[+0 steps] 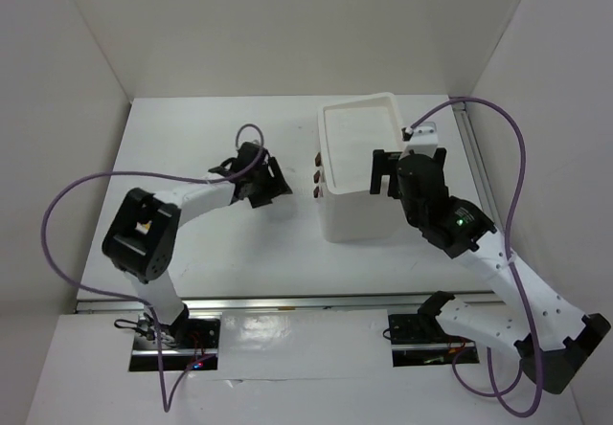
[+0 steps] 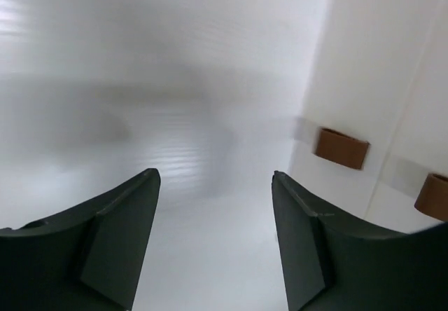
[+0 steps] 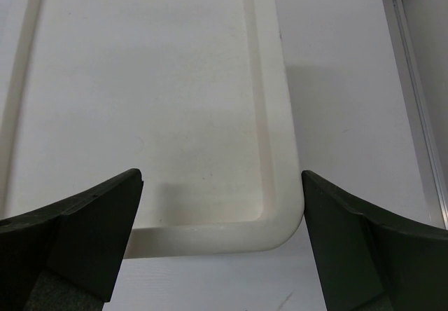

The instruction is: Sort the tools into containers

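Observation:
The white box unit stands right of the table's middle, its rimmed top tray bare. Small red-brown drawer handles face left; two show in the left wrist view. My left gripper is open and empty, low over the table just left of the drawer fronts, and its jaws frame only white table. My right gripper is open and empty above the tray's near right corner, which lies between its jaws. No tools show in any view.
White walls close in the table on the left, back and right. A metal rail runs along the table's right side, also seen in the right wrist view. Purple cables loop from both arms.

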You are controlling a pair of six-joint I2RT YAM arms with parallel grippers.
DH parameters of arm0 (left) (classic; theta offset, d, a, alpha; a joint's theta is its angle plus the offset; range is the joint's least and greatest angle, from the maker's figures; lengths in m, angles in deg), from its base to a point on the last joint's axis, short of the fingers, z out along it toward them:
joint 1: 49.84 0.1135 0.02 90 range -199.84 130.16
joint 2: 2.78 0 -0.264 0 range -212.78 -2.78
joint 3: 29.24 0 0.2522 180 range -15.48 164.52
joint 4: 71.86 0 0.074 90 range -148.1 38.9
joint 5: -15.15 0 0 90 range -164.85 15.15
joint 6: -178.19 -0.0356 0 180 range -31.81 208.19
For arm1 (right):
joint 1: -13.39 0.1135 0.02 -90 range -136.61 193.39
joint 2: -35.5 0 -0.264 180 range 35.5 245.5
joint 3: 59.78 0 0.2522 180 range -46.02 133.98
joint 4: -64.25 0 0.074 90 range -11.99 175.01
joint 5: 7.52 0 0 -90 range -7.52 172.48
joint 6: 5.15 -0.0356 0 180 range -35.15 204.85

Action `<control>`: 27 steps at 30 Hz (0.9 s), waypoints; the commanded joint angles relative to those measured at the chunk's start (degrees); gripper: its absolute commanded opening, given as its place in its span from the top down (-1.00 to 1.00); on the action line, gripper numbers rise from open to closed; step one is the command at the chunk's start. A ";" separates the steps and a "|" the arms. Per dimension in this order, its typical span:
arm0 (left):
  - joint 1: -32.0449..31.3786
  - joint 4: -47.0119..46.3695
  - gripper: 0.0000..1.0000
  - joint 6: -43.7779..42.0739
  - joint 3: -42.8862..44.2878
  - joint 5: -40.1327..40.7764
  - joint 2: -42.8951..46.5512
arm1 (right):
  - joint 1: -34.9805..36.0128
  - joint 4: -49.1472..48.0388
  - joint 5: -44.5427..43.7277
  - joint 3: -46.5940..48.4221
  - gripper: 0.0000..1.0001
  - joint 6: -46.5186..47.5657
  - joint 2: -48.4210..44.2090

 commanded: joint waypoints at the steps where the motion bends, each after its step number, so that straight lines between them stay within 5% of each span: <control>1: 3.90 26.06 -0.57 3.36 3.92 22.08 11.79 | 0.61 -3.00 2.65 3.22 -1.00 0.32 -3.26; 9: 19.17 46.21 -0.67 3.45 5.24 31.70 25.42 | 1.13 -3.81 6.79 11.04 -1.00 2.87 -6.25; 15: 35.61 40.80 -0.59 -6.82 3.21 23.03 24.84 | 1.13 -0.90 8.52 10.45 -1.00 0.24 -7.91; 17: 37.13 36.39 -0.54 -12.45 3.22 17.92 22.11 | 1.13 -0.90 11.08 9.04 -1.00 0.23 -8.80; 27: 43.01 30.76 -0.57 -16.32 6.29 21.07 8.23 | 1.13 -5.29 25.42 0.95 -1.00 -1.79 -15.66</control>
